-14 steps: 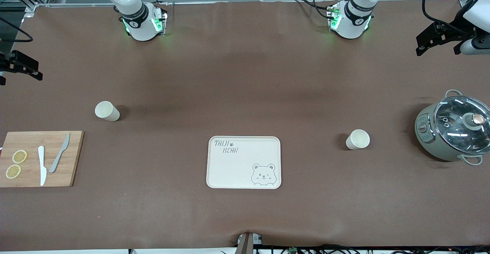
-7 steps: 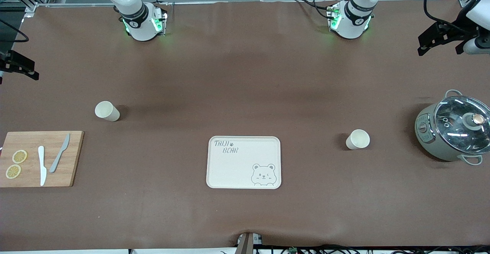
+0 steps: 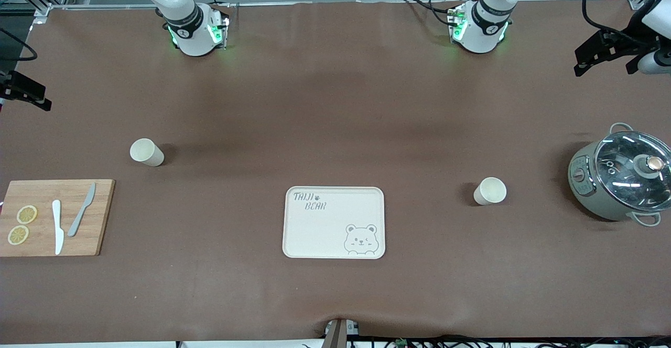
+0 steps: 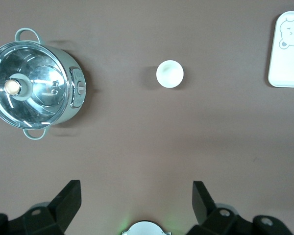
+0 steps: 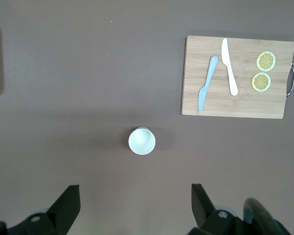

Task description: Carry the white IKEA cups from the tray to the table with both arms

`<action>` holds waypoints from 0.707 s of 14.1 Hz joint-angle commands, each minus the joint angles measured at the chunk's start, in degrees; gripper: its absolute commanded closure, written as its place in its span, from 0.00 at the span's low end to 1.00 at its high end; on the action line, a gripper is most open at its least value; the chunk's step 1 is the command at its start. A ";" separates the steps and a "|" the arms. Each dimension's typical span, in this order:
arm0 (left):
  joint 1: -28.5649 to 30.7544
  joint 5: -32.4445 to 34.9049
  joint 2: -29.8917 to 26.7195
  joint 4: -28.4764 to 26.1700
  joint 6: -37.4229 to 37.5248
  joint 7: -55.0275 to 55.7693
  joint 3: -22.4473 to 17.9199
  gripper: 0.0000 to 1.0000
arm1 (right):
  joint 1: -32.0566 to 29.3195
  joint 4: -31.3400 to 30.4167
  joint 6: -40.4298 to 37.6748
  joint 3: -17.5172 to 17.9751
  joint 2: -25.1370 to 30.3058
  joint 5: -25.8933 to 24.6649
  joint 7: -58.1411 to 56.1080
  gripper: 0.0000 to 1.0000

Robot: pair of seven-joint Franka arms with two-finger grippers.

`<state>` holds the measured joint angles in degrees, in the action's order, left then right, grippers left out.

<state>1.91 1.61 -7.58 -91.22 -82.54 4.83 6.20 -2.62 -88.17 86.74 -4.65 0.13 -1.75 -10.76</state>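
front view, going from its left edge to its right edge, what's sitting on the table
wooden cutting board → cream-white cup → cream-white bear tray → second cream-white cup → grey glass-lidded pot

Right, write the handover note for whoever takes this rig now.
Left gripper: open, empty, raised over the table's edge, above the pot.
Right gripper: open, empty, raised at the opposite edge.
Tray: bare.
Cups: one between tray and pot, one near the cutting board, both upright on the table.
Done: both cups off the tray.
Left: nothing apparent.
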 commanded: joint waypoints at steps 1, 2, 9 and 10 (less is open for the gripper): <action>0.73 0.59 -0.77 0.25 0.80 -0.08 0.21 0.00 | -0.63 -0.33 -0.35 0.52 1.10 1.13 2.14 0.00; 0.73 0.50 -0.51 0.34 0.80 0.01 0.21 0.00 | -0.55 -0.33 -0.35 0.52 1.10 1.22 3.37 0.00; 0.82 0.50 2.84 3.68 0.80 0.18 0.21 0.00 | -0.46 0.99 -0.26 0.52 0.75 0.78 3.82 0.00; 0.82 0.50 2.84 3.68 0.80 0.18 0.21 0.00 | -0.63 0.99 -0.26 0.52 0.75 0.78 3.73 0.00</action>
<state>2.42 1.61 -5.67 -89.37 -82.55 4.83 6.18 -2.61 -87.33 86.80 -4.39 0.19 -1.40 -7.68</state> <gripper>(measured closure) 0.000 0.000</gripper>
